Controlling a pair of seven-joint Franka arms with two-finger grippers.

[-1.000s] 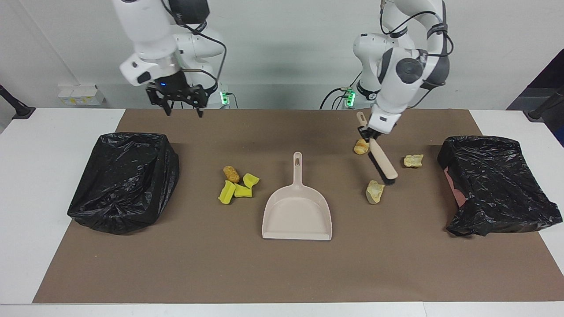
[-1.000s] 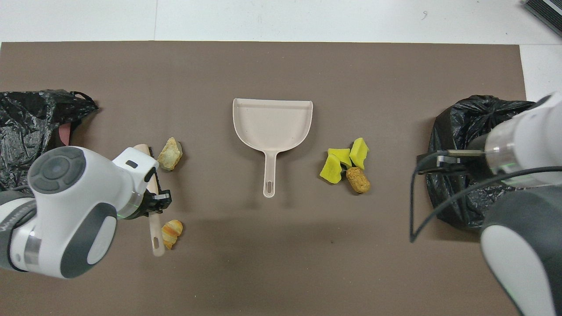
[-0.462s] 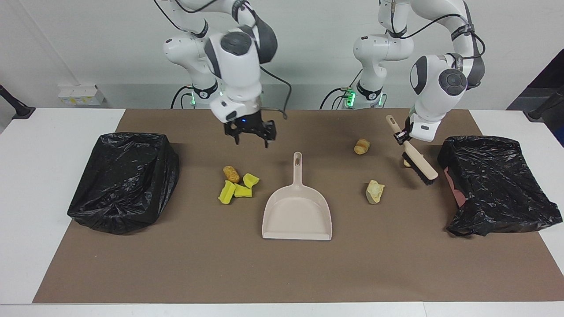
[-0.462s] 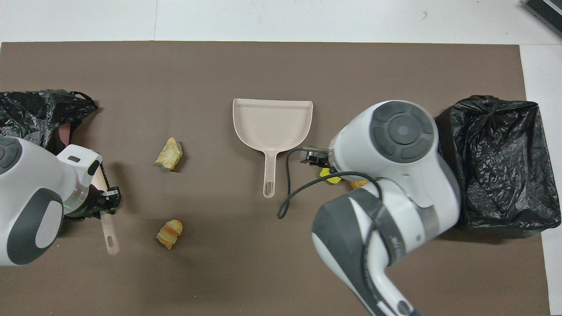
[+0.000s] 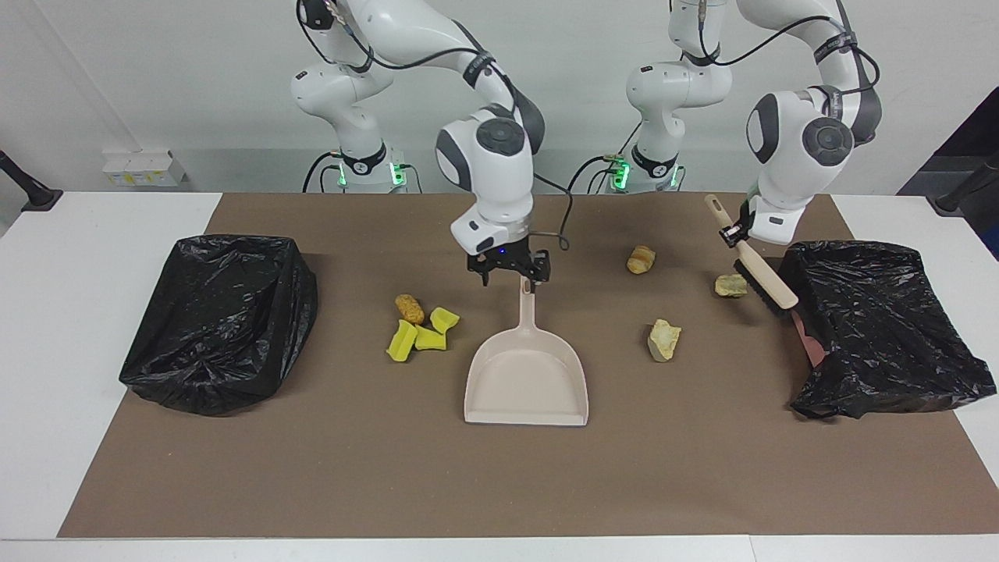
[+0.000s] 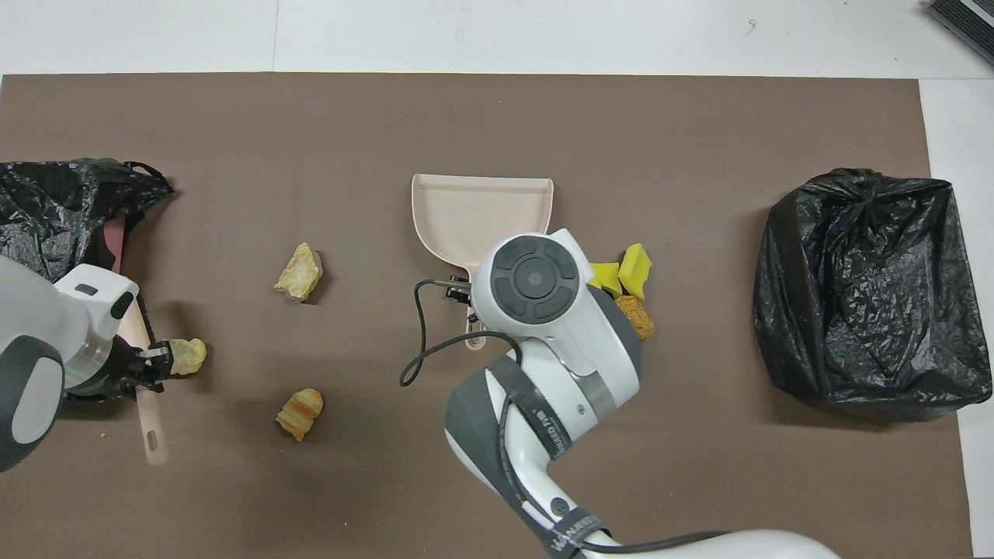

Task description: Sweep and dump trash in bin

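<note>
The right gripper [image 5: 511, 273], fingers spread and empty, is hovering over the dustpan [image 5: 527, 373] handle, which is pointing toward the robots. The left gripper [image 5: 731, 234] is clamping the brush [image 5: 763, 275] beside trash [image 5: 731, 286] near the bench's left-arm edge.

Brown mat [image 5: 312, 484] on a white worktop [image 5: 55, 328]. Beige dustpan [image 5: 527, 382] and brush [image 5: 763, 273]. Black bin bags [image 5: 222, 320]. Bright yellow sponge pieces [image 5: 421, 334], an orange-brown nugget [image 5: 409, 308], pale yellowish bread chunks [image 5: 663, 339].
</note>
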